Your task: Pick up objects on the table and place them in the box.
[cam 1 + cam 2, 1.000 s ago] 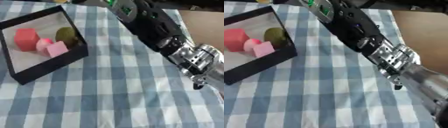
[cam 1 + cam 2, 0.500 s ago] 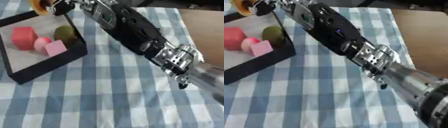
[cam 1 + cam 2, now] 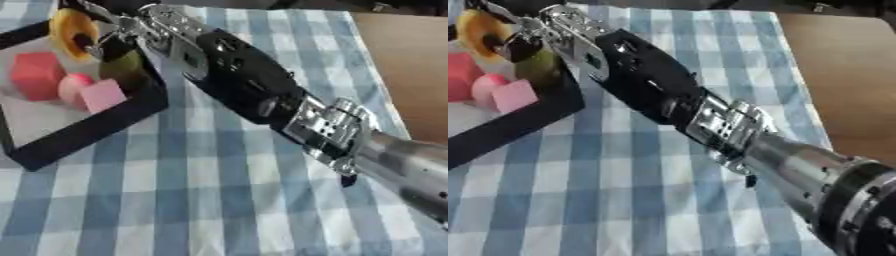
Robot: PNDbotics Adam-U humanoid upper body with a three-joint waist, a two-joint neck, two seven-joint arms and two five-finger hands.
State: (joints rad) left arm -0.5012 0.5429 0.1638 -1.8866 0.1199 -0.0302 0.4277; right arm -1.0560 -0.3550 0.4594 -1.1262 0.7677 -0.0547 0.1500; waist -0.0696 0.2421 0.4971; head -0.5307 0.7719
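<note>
My right arm reaches in from the lower right across the checked cloth to the black box (image 3: 87,132) at the upper left. Its hand (image 3: 144,27) is curled round a yellow-orange round object (image 3: 70,25), held over the box's far edge. Inside the box lie a red cube (image 3: 37,75), a pink round thing (image 3: 72,87), a pink cube (image 3: 103,95) and an olive-green round thing (image 3: 122,67). The hand partly hides the yellow object. My left hand does not show.
A blue and white checked cloth (image 3: 201,200) covers the table. A bare brown surface (image 3: 402,65) lies along the right side. The silver forearm (image 3: 798,170) crosses the lower right of the cloth.
My right arm has swung left and down, bringing the hand with the yellow-orange object from off the top edge to above the box. The pictures have also shifted.
</note>
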